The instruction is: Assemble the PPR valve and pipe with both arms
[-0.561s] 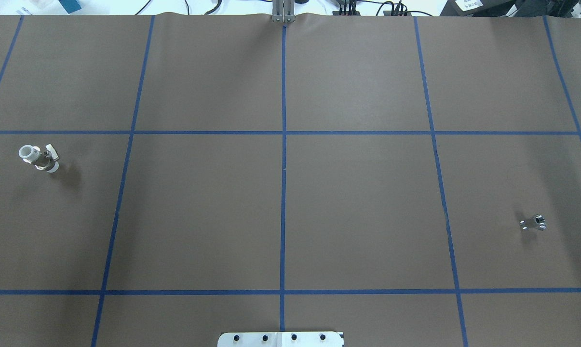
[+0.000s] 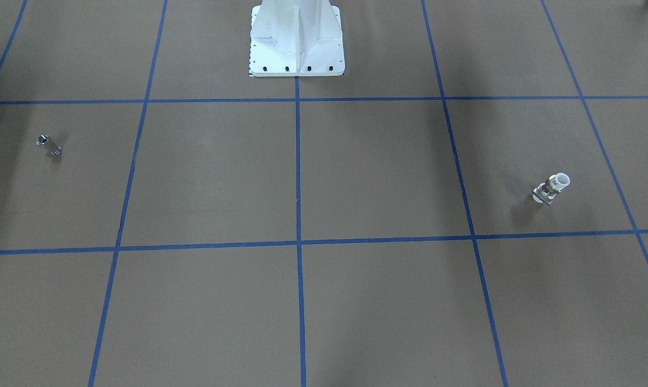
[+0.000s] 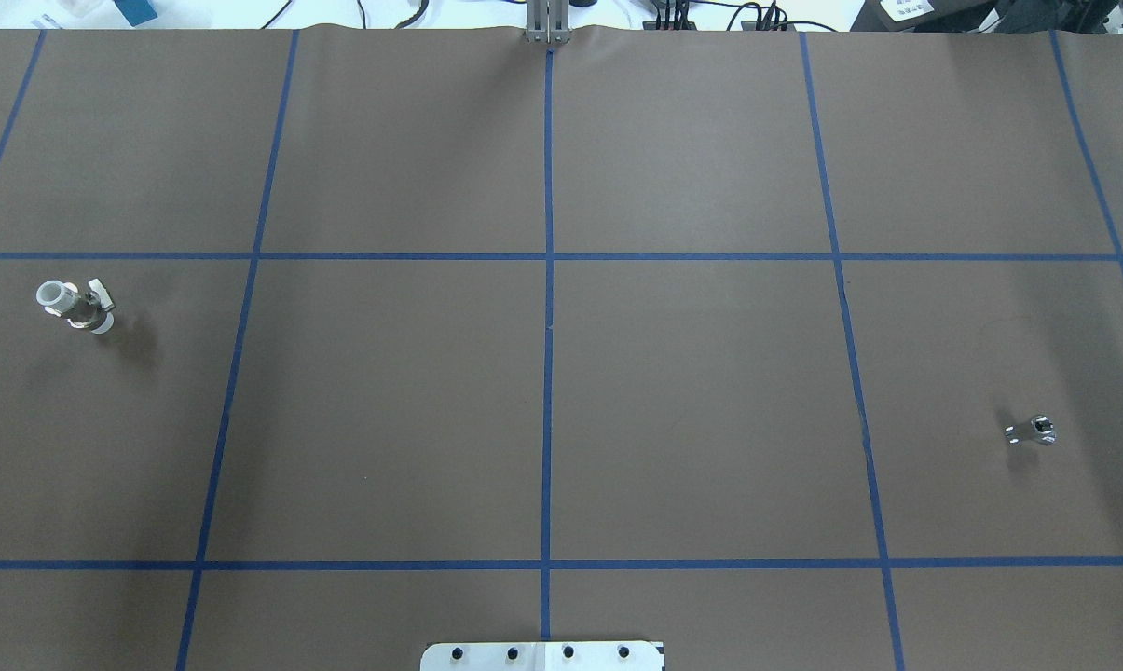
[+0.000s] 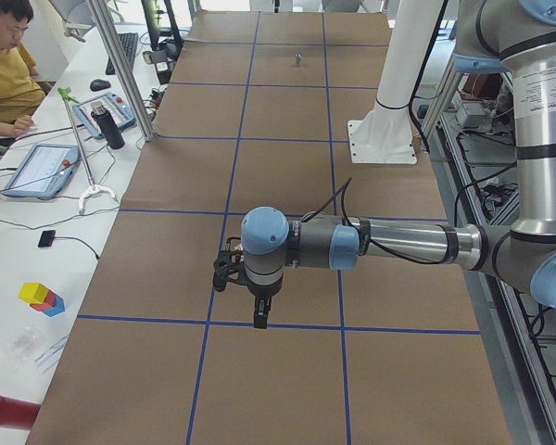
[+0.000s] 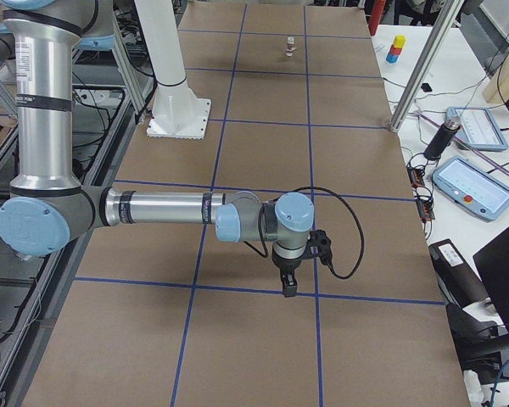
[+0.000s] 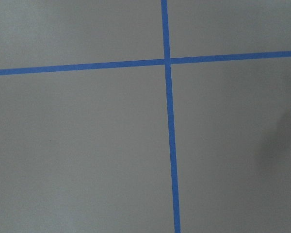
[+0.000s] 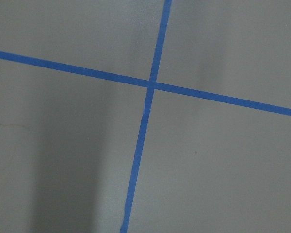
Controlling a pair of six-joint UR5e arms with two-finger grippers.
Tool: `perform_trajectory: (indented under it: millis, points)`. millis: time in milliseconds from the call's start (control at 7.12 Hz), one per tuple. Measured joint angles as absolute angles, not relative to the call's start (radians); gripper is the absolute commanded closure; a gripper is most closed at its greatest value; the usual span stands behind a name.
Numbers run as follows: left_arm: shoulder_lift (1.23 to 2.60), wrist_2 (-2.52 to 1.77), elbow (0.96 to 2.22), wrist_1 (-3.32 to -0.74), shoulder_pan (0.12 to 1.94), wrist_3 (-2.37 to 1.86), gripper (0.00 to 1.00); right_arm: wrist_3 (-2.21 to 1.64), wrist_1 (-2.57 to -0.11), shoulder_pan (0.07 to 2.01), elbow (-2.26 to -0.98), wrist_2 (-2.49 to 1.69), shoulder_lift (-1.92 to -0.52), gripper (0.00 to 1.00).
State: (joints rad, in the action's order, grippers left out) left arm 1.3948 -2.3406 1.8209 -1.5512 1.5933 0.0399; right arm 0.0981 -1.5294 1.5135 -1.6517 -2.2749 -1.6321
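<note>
Across the table [image 3: 561, 419], valve [image 3: 75, 306] and pipe [image 3: 1033, 431] sit well apart, unjoined and ungrasped; left gripper [image 4: 259, 320] and right gripper [image 5: 287, 288] hover, jaw positions impossible to tell.

We count two arms: left arm [image 4: 408, 243] and right arm [image 5: 161, 208]. We count one valve [image 3: 75, 305] with white ends and one small metal fitting [image 3: 1032, 431]. One white pedestal [image 2: 297, 37]. One brown table [image 3: 691, 373], blue tape grid. One operator [image 4: 5, 74] in yellow. Two tablets: near tablet [image 4: 42, 169], far tablet [image 4: 120, 107]. One black bottle [image 4: 108, 127]. One stack of coloured blocks [image 4: 41, 297].
</note>
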Motion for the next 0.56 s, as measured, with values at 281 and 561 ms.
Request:
perform_trajectory:
  millis: [281,561]
  points:
    - [1.410,-2.335,1.819,-1.551,1.590,0.032,0.00,0.098,-1.529,1.512,-1.649,-2.275,-1.632,0.00]
    - [1.441,-2.332,1.818,-1.562,1.588,0.028,0.00,0.098,-1.529,1.511,-1.645,-2.275,-1.632,0.00]
